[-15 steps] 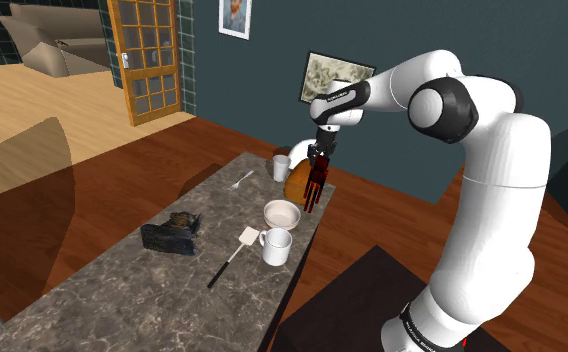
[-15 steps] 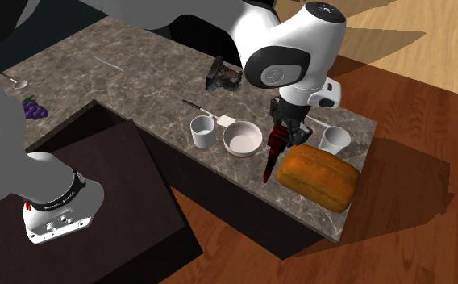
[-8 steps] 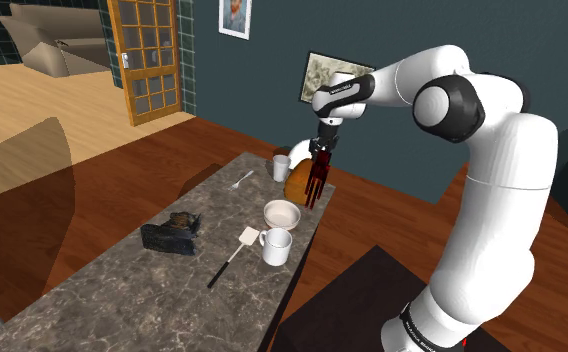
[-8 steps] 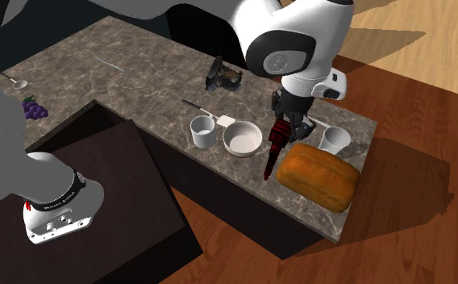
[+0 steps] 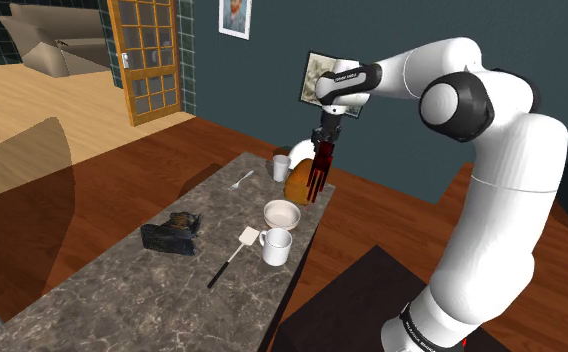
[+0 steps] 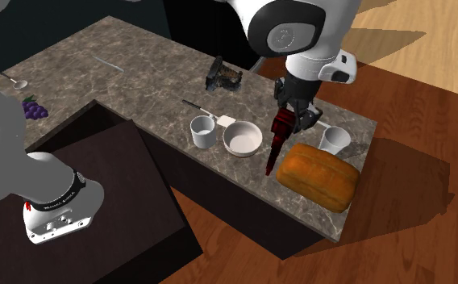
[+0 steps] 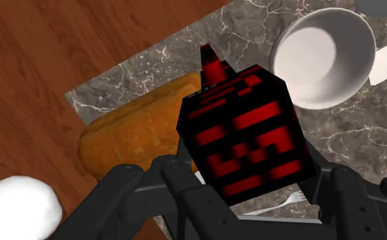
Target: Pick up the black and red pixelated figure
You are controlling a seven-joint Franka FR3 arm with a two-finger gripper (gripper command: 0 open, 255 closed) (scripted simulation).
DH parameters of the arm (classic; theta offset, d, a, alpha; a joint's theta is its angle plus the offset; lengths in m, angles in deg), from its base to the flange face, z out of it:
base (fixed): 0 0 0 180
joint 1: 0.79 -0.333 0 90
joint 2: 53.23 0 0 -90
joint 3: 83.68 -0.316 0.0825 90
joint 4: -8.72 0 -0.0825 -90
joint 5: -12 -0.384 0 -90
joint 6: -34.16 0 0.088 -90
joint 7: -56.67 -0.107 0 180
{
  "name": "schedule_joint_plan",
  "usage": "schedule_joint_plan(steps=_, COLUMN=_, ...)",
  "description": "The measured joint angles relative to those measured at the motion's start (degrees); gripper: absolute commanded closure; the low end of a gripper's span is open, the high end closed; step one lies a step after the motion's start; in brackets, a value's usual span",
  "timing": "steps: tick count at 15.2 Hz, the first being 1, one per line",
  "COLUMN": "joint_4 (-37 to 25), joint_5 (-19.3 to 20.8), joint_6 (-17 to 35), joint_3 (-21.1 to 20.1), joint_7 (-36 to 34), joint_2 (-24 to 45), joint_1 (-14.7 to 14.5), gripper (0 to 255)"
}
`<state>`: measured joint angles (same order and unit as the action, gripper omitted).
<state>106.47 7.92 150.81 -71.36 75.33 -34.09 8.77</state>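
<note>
The gripper (image 6: 293, 115) is clenched on the black and red pixelated figure (image 7: 243, 129). Its black fingers (image 7: 178, 178) clasp the blocky head from both sides, so the long body hangs straight down under the hand. That hold seems sensible, since the head is the figure's widest, flattest part.

The figure looks to hang clear of the counter (image 5: 122, 290), over the long edge nearest the stand. Its lower tip is just beside the bread loaf (image 6: 318, 176), so the pick looks largely done. What remains, I judge, is height and a steady hold.

The loaf lies along the counter's short end and is the closest obstacle to any sideways swing. Next along the same long edge sits a white bowl (image 6: 243, 138), then a white mug (image 6: 202, 131) with a spatula (image 5: 234, 253) beside it. A second white cup (image 6: 333, 139) stands behind the loaf at the short end.

A fork (image 5: 240, 181) lies by the opposite long edge, and a dark object (image 5: 172, 232) sits mid-counter, the latter well apart from the figure.
</note>
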Motion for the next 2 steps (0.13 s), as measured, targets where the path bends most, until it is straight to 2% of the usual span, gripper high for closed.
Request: schedule_joint_plan(steps=2, joint_4=-0.41, joint_5=0.12, joint_6=-0.87, joint_3=0.04, joint_7=-0.04, joint_2=-0.47, joint_1=-0.02, gripper=255)
